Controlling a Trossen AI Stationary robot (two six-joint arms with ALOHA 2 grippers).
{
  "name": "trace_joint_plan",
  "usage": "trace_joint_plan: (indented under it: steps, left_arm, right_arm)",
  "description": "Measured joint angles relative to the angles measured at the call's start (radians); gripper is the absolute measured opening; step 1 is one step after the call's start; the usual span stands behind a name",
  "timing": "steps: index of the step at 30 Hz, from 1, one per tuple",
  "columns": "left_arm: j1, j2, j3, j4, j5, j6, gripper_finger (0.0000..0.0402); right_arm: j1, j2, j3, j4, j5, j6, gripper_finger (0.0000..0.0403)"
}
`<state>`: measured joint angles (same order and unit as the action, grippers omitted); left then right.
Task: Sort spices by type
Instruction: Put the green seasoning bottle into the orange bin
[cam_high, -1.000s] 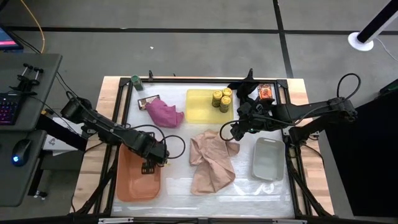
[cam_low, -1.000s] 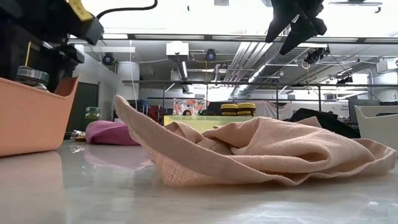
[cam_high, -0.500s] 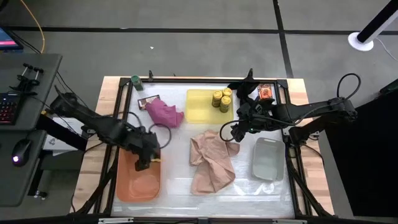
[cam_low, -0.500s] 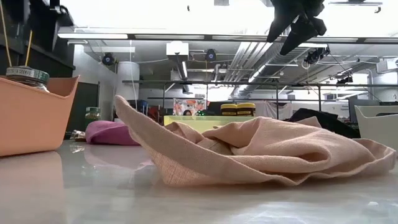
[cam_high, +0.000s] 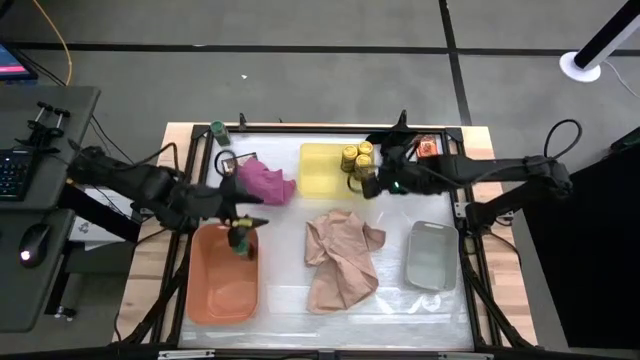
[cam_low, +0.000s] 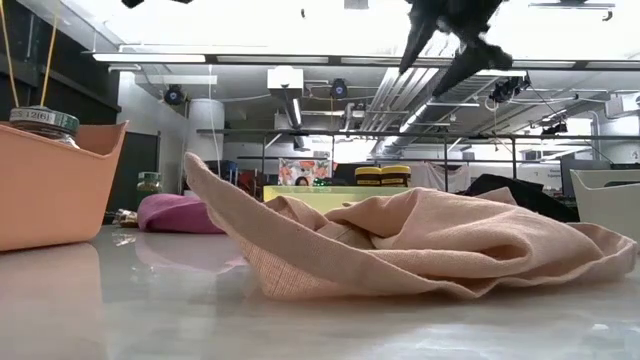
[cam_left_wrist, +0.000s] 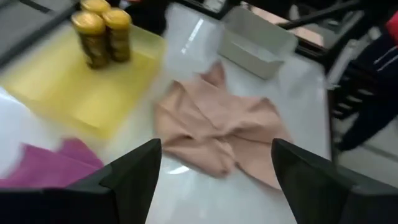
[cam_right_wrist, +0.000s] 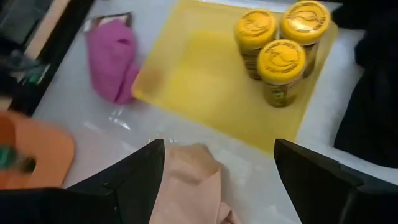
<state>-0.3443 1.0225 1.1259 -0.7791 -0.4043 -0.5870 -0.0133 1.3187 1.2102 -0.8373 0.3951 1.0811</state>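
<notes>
Green-lid jar (cam_high: 240, 241): stands in your orange tray (cam_high: 222, 290).
Left gripper (cam_high: 236, 200): jaws wide apart, empty, above the tray's far end.
Next: fetch the other green-lid jar (cam_high: 217, 129) at the far-left corner.
Yellow-lid jars (cam_right_wrist: 283, 43): grouped in the yellow tray (cam_right_wrist: 205, 81).
Right gripper (cam_high: 372, 186): spread open, empty, just beside them.

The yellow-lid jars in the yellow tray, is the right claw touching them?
Apart. The right wrist view shows the right gripper open and empty, with bare yellow tray between its fingers and the three yellow-lid jars.
</notes>
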Motion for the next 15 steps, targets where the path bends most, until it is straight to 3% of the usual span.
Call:
trace_joint_plan:
  steps: [9,15]
  left_arm:
    - [0.220,0.005,0.000,0.037,-0.018,0.141,0.0284]
    - [0.582,0.067,0.000,-0.057,0.012,0.041,0.0284]
  right_arm:
    - [-0.184,0.024,0.000,0.039,-0.141,-0.173,0.0298]
    - [-0.326,0.030,0.000,0.146,-0.296,-0.420,0.0298]
